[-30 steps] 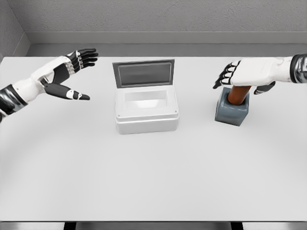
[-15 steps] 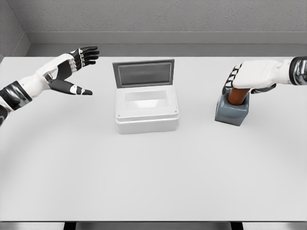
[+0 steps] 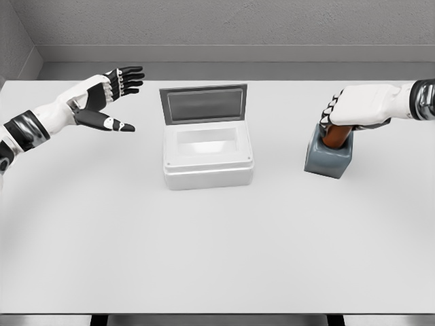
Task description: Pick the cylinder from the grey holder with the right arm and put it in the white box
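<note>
I see white box (image 3: 207,160), lid inside grey. Holder (image 3: 329,158) slate grey-blue. Cylinder (image 3: 335,136) rust brown, only short band visible. Right hand (image 3: 353,109) white shell, black fingers (image 3: 327,113) with pale knuckle marks. Left hand (image 3: 102,95) white back, black palm and digits. Table (image 3: 217,251) plain white; wall (image 3: 217,24) speckled grey.

Cylinder (image 3: 336,136): brown/rust, upright, seated in grey holder (image 3: 329,158), only short mid section visible, top covered. Holder: blue-grey block, rounded edges, on table's right side, slightly rotated. White box (image 3: 208,163): center of table, well left of holder, lid open and standing upright at the back w/ grey inner panel, white cavity.
</note>
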`<action>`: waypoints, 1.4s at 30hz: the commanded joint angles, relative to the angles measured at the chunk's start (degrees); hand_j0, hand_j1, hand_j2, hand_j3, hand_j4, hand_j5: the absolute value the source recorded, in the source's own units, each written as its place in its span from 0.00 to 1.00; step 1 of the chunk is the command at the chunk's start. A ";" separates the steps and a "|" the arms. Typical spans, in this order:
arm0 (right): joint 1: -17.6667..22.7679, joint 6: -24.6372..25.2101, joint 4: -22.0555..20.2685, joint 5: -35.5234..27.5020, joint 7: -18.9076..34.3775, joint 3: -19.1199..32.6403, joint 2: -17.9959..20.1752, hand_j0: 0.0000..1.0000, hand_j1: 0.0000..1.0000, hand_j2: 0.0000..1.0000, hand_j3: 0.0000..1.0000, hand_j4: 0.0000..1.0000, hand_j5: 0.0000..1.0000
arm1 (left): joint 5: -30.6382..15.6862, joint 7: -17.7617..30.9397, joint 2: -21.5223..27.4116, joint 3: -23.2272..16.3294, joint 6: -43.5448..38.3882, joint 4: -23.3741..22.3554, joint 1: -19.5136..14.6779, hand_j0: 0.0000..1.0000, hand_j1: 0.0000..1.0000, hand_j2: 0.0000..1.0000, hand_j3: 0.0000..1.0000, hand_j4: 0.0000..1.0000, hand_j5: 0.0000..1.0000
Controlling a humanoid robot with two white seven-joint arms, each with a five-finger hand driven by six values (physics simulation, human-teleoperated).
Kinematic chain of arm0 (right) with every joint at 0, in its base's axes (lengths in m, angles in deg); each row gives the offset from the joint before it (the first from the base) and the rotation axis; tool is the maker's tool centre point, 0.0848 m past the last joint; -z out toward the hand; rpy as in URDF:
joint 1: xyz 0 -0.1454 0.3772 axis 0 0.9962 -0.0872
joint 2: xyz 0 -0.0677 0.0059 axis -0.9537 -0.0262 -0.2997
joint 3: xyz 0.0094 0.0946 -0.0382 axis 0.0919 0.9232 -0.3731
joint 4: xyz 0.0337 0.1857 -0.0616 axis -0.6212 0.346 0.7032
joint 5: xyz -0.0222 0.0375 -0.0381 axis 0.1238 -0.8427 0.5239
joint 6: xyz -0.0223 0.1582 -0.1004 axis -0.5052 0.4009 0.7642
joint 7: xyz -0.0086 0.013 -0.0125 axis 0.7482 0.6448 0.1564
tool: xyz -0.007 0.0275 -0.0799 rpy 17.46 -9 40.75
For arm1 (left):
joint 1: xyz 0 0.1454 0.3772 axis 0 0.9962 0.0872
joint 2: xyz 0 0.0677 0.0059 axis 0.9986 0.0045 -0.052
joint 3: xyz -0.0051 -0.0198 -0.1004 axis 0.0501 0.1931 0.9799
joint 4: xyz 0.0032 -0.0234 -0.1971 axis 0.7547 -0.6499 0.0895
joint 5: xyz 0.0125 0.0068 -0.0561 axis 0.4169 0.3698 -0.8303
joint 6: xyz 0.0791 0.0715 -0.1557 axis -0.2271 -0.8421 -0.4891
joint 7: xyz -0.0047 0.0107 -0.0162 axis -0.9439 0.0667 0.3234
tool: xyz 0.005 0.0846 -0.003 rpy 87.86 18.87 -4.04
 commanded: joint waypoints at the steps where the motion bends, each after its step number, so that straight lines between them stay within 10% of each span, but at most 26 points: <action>1: 0.00 0.13 -0.02 -0.11 -0.02 0.11 0.15 0.57 0.57 0.57 0.57 0.57 0.57 | -0.32 0.00 0.02 0.09 0.05 0.04 0.00 1.00 1.00 1.00 1.00 1.00 1.00; 22: -3.25 0.13 -6.34 -0.46 -0.02 0.81 1.82 0.56 0.56 0.56 0.56 0.56 0.56 | -0.15 0.00 0.02 0.36 0.05 -0.05 0.18 1.00 1.00 1.00 1.00 1.00 1.00; 42: -5.98 0.13 -6.43 -0.20 -0.02 0.81 -4.24 0.56 0.56 0.56 0.56 0.56 0.56 | -0.24 0.00 0.20 0.44 0.05 -0.05 0.09 1.00 1.00 1.00 1.00 1.00 1.00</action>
